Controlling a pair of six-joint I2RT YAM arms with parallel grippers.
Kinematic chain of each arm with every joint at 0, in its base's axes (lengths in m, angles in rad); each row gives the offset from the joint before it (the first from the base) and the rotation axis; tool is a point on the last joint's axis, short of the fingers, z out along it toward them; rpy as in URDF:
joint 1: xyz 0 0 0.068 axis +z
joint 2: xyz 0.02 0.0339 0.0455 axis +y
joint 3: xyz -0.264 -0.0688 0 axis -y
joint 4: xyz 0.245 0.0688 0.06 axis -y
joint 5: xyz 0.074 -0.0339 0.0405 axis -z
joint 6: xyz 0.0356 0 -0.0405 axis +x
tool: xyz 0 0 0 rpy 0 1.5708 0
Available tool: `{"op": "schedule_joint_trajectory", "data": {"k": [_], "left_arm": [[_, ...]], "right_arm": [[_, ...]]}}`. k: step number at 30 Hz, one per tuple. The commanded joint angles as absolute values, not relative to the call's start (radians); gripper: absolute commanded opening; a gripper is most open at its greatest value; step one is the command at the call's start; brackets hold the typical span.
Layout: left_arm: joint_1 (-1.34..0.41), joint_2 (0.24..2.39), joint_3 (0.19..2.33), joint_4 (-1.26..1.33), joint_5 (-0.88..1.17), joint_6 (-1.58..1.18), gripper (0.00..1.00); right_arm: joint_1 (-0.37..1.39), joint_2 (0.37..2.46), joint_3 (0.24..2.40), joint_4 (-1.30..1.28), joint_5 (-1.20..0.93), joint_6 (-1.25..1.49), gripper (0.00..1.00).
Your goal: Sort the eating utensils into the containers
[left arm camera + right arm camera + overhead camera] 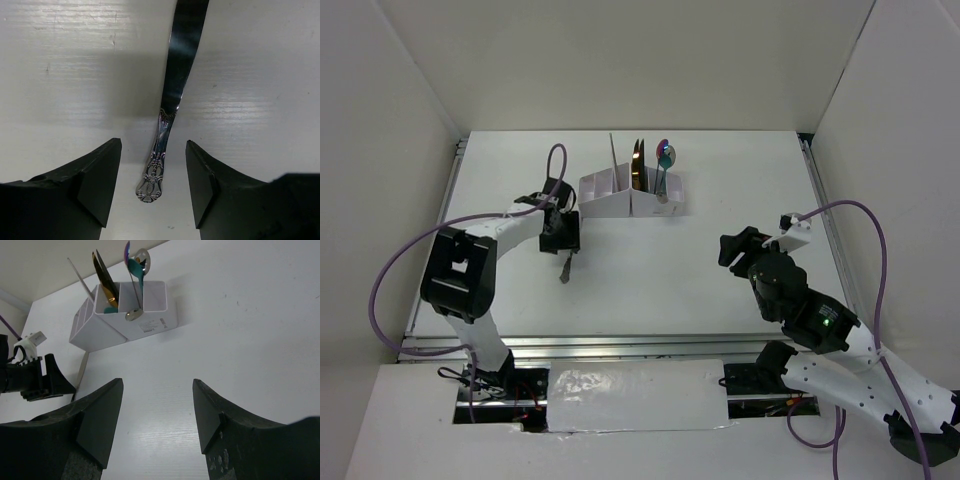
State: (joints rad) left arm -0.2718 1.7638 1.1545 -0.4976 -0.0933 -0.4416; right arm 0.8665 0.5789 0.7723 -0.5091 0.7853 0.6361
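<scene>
A silver knife (172, 95) with an ornate handle lies flat on the white table; in the top view (564, 268) it is just left of centre. My left gripper (153, 150) is open and low over it, with the handle end between the two fingers and touching neither. In the top view this gripper (563, 243) is left of the white organizer box (620, 203). The box holds a gold and black piece (637, 166), an iridescent spoon (664, 156) and a thin silver stick (614, 152). The right wrist view also shows a teal spoon (136, 271). My right gripper (157, 390) is open and empty.
The organizer box (150, 322) stands at the back centre, its left compartments showing only the thin silver stick. White walls close in the table on three sides. My right arm (790, 295) hovers at the right, and purple cables loop off both arms.
</scene>
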Motion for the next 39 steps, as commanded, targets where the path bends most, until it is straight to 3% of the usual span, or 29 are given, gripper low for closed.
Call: {"op": "schedule_joint_trajectory", "data": {"k": [1, 15, 21, 28, 34, 37, 39], "left_arm": [[-0.273, 1.779, 1.184, -0.499, -0.063, -0.413, 0.66], [-0.273, 1.896, 1.244, -0.58, -0.149, -0.442, 0.52], [-0.273, 1.898, 1.246, -0.627, -0.201, -0.456, 0.41], [-0.259, 1.89, 1.229, -0.618, -0.18, -0.462, 0.39], [-0.247, 1.913, 1.236, -0.591, -0.118, -0.483, 0.19], [-0.242, 1.899, 1.236, -0.586, -0.12, -0.495, 0.21], [-0.241, 1.894, 1.238, -0.583, -0.114, -0.494, 0.27]], "right_arm": [[0.879, 0.577, 0.769, -0.46, 0.804, 0.637, 0.66], [0.879, 0.575, 0.767, -0.462, 0.808, 0.643, 0.66], [0.879, 0.58, 0.765, -0.449, 0.802, 0.643, 0.66], [0.879, 0.577, 0.761, -0.449, 0.799, 0.643, 0.66], [0.879, 0.565, 0.761, -0.457, 0.805, 0.644, 0.66], [0.879, 0.558, 0.761, -0.463, 0.81, 0.643, 0.66], [0.879, 0.557, 0.758, -0.463, 0.81, 0.643, 0.66]]}}
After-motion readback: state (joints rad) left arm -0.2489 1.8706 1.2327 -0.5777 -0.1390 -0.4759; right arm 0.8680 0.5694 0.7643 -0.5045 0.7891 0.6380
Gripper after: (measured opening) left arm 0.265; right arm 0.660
